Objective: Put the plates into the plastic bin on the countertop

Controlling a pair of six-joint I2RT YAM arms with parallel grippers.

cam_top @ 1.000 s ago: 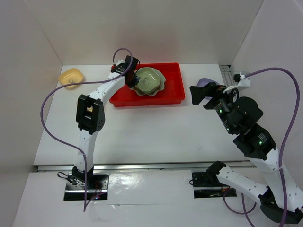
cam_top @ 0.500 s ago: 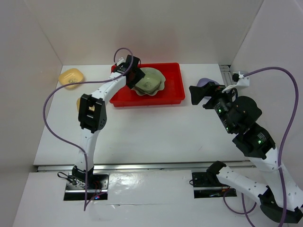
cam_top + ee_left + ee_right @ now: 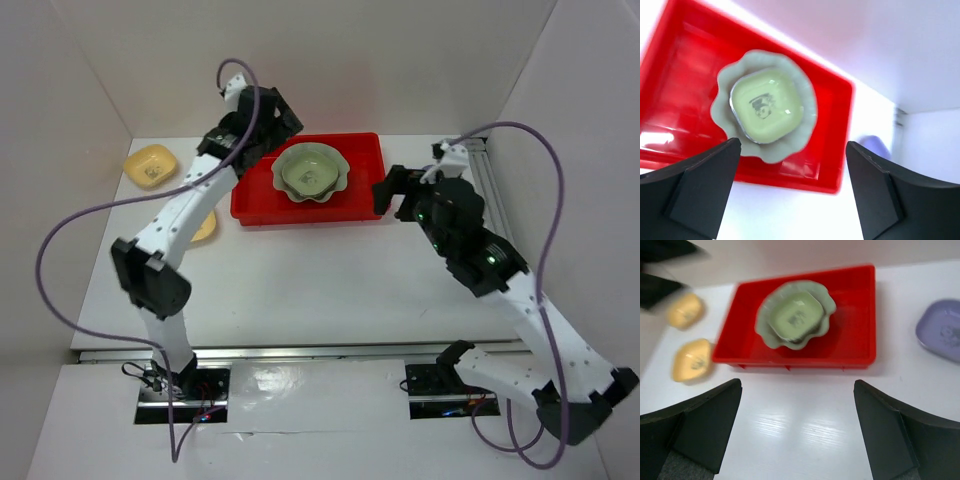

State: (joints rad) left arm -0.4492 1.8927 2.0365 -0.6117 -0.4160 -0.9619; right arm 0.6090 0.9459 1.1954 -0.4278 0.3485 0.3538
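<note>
The red plastic bin (image 3: 360,195) sits at the back of the white countertop (image 3: 300,280). In it lies the large pale-green scalloped plate (image 3: 335,180), with a light green plate (image 3: 308,173) nested inside. My left gripper (image 3: 283,122) hangs open and empty above the bin's back-left corner. In the left wrist view the stack (image 3: 765,107) lies below its fingers (image 3: 695,190). My right gripper (image 3: 393,195) is open and empty by the bin's right end. The right wrist view shows the lavender plate (image 3: 940,335) right of the bin (image 3: 855,340) and two yellow plates (image 3: 685,310) (image 3: 692,360) left of it.
White walls (image 3: 300,60) close in the back and both sides. A yellow plate (image 3: 152,165) sits near the left wall, and the other one (image 3: 207,228) peeks out from behind my left arm. A metal rail (image 3: 490,175) runs along the right wall.
My left gripper opened at the scalloped plate's rim and rose up and back from the bin. My right arm swung left towards the bin and now hides the lavender plate from above.
</note>
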